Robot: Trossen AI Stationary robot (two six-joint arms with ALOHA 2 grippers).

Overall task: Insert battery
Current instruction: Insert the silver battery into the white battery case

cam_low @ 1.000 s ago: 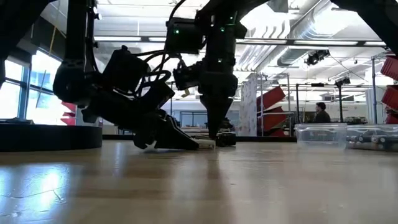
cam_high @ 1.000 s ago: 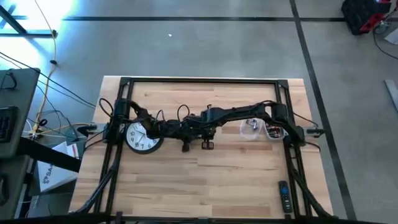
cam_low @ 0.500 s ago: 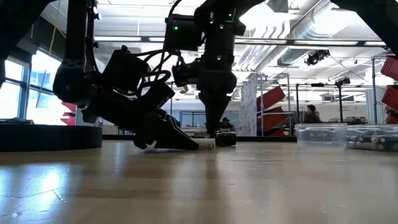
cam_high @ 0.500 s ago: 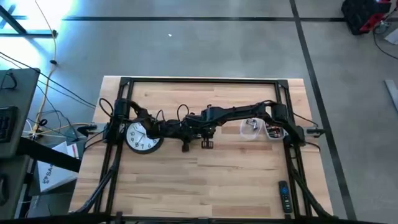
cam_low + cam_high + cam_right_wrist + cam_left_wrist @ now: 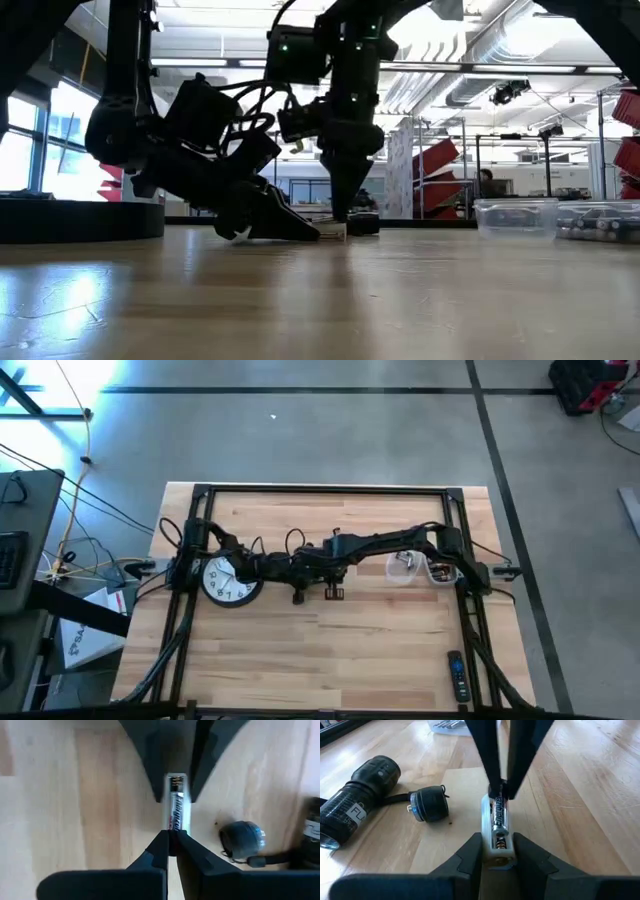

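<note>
A small white battery holder [image 5: 496, 851] lies on the table's middle, with my left gripper [image 5: 497, 854] shut on its near end. A battery [image 5: 499, 816] lies along the holder's tray, its near end at the spring. My right gripper [image 5: 172, 840] is shut on the battery's other end, standing over it in the low view [image 5: 339, 213]. The two grippers are at opposite ends of the battery. A black flashlight body [image 5: 360, 800] and its loose cap [image 5: 428, 804] lie on the table beside the holder. My left gripper pinches the holder's two long sides at its spring end [image 5: 495, 860] between its two fingers. The fingers come low and slanting from the table's left, along the holder. The holder rests on the table. My right gripper pinches the battery's far end [image 5: 173, 829] between its fingertips, coming steeply from above. The battery lies along the holder, its other end toward the spring.
A wall clock [image 5: 230, 581] lies face up under the left arm. Two clear containers [image 5: 405, 567] [image 5: 441, 573] with small parts stand under the right arm, also seen at table height [image 5: 516, 216]. A remote [image 5: 456, 676] lies near the front right corner.
</note>
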